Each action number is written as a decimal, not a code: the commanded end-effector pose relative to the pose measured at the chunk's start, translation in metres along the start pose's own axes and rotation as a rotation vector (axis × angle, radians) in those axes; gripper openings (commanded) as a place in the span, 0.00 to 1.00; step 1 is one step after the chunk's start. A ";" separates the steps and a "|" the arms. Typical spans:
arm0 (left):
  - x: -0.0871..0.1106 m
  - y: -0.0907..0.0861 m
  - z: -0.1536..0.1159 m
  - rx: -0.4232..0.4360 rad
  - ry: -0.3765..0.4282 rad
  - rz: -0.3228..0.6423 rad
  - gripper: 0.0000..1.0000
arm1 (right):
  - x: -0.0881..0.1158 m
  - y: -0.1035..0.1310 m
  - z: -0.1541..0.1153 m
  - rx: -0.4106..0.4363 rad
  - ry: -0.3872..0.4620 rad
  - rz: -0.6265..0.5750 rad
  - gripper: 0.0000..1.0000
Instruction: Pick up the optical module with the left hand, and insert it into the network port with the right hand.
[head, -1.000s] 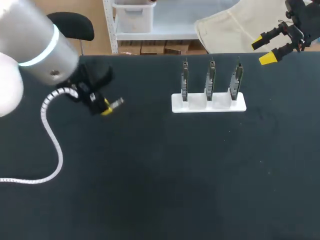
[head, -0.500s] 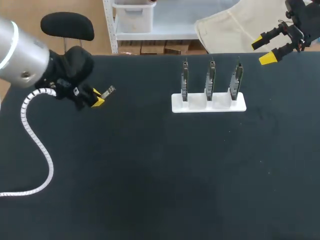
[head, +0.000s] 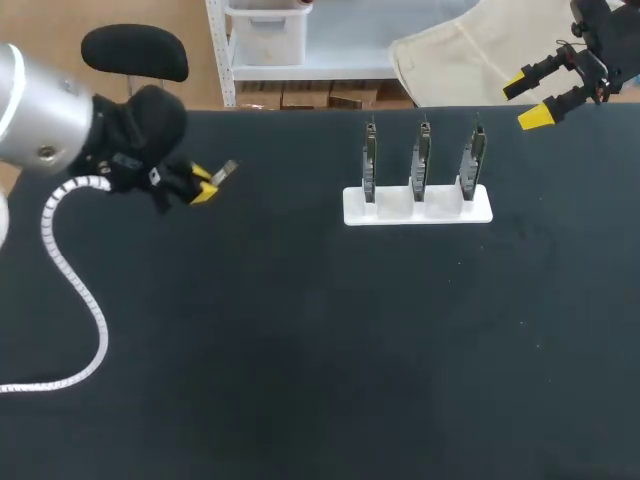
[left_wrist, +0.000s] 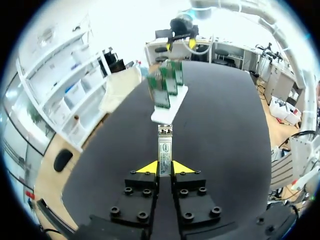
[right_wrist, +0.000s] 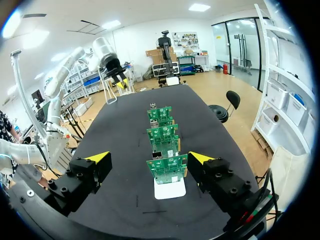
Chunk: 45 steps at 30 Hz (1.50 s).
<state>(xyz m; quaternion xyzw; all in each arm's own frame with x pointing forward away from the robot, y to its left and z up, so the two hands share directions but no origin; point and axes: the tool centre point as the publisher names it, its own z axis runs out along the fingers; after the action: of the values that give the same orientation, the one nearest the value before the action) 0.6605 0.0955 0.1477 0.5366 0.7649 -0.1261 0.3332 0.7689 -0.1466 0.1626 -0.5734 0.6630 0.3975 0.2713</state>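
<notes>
Raised slightly, it seems, left hand (head: 205, 187) grips the optical module (head: 226, 170); right hand (head: 527, 100) hangs wide apart.

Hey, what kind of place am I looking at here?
Probably a robotics test bench: the left end effector holds an optical module over a black table, with a white stand of three circuit boards ahead.
</notes>
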 end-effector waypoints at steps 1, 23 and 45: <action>-0.032 0.017 0.028 0.027 -0.108 0.052 0.00 | 0.000 0.002 0.000 0.005 0.000 -0.001 1.00; -0.174 0.034 0.056 0.077 -0.459 0.196 0.00 | 0.000 0.002 0.000 0.005 0.000 -0.001 1.00; -0.180 0.033 0.058 0.080 -0.491 0.190 0.00 | 0.000 0.002 0.000 0.005 0.000 -0.001 1.00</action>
<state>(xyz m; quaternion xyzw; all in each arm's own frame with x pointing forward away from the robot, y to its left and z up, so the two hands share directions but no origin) 0.7482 -0.0562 0.2278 0.5729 0.6035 -0.2501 0.4949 0.7689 -0.1465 0.1626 -0.5735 0.6630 0.3975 0.2713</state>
